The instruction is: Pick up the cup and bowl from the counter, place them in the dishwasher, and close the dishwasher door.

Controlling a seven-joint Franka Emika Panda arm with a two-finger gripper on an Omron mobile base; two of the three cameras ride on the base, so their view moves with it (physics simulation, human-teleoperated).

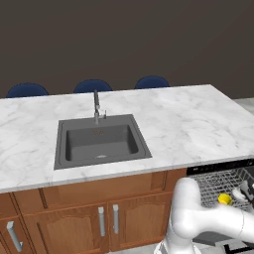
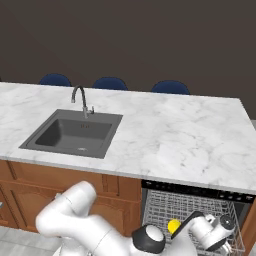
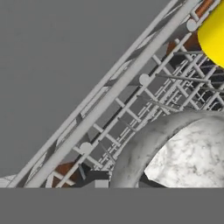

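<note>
Dark grey inset sink [image 1: 101, 142] being shown at the left of the white marble counter [image 1: 188, 124], open dishwasher's grey wire rack [image 2: 190, 210] lying right of the sink under the counter, small bright yellow cup [image 2: 173, 226] resting in that rack, round white-grey bowl [image 3: 188, 153] being held over the rack beside the cup, gripper [image 2: 225, 235] being kept nearly closed on the bowl's rim.

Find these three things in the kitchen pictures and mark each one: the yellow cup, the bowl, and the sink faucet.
cup [image 1: 224, 199], left base view, on its yellow side.
bowl [image 3: 192, 157], hand view, on its pale marbled inner surface.
faucet [image 2: 79, 95], right base view, on its curved dark neck.
</note>
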